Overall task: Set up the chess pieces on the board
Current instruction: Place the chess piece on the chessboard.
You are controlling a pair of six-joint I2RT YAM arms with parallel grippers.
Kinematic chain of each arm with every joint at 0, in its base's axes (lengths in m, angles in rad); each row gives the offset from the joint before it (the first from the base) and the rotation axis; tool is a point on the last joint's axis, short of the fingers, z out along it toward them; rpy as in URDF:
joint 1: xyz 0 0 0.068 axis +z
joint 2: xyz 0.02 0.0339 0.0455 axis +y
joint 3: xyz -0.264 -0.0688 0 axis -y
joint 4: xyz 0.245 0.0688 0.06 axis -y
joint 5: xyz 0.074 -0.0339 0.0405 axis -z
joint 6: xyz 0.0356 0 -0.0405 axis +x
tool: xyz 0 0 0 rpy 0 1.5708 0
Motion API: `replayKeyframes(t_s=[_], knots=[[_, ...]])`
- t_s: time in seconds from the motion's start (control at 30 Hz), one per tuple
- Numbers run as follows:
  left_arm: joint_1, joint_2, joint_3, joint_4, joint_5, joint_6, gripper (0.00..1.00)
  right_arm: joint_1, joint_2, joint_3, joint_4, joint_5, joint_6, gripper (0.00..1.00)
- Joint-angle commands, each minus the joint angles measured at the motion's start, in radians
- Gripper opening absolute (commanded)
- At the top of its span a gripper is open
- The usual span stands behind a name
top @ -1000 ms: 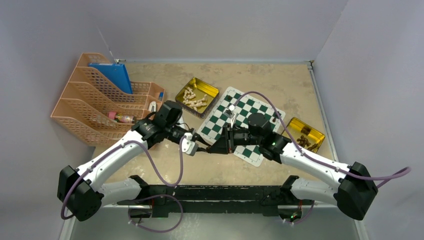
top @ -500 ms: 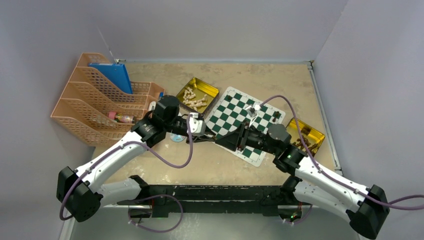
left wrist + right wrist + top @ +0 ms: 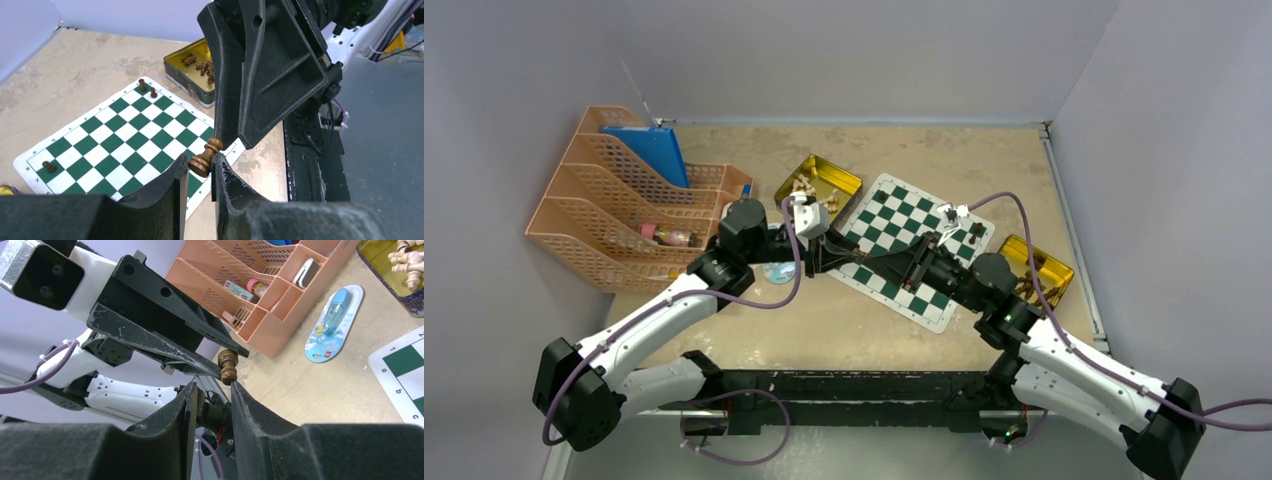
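A dark brown pawn [image 3: 205,156] is pinched by its base at the tips of my left gripper [image 3: 200,162], which is shut on it, above the near edge of the board [image 3: 125,135]. My right gripper [image 3: 214,385] faces it tip to tip, jaws apart. The pawn [image 3: 228,367] has its head level with the right gripper's fingertips, close to one of them. Seen from above, both grippers meet over the board's [image 3: 894,205] left near edge, the left gripper [image 3: 861,262] reaching in from the left. Three dark pieces [image 3: 143,85] stand on the board.
A gold tin of dark pieces [image 3: 1036,265] lies right of the board. Beyond its left corner sits a gold tin of pale pieces [image 3: 817,185]. An orange desk organiser [image 3: 624,200] fills the left side. A blue-and-white gadget [image 3: 334,322] lies on the table near it.
Both grippers, still tip to tip, have drifted away from the arm bases and slightly right. The left wrist swung toward the pale-piece tin and the right arm drew back to the right.
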Motion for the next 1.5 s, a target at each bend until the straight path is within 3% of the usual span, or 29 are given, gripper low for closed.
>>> replayKeyframes(t_s=[0.0,0.3,0.6,1.0,1.17,1.3,1.47], knots=[[0.000,-0.028,-0.048,0.180,-0.054,-0.141,0.00,0.003,0.024,0.052,0.033,0.054,0.024,0.34],[0.000,-0.024,-0.062,0.186,-0.063,-0.152,0.00,0.003,0.022,0.022,0.090,0.112,0.086,0.27],[0.000,-0.032,-0.069,0.220,-0.062,-0.173,0.00,0.003,0.044,0.035,0.088,0.151,0.135,0.35],[0.000,-0.026,-0.097,0.275,-0.080,-0.200,0.00,0.003,0.095,0.031,0.154,0.114,0.179,0.22],[0.000,-0.014,-0.100,0.274,-0.087,-0.207,0.00,0.003,0.087,0.029,0.156,0.146,0.189,0.08],[0.001,-0.022,-0.072,0.169,-0.120,-0.172,0.29,0.003,0.063,0.077,0.002,0.223,0.140,0.06],[0.000,-0.062,-0.067,0.113,-0.137,-0.142,0.50,0.001,0.067,0.175,-0.217,0.402,0.009,0.05]])
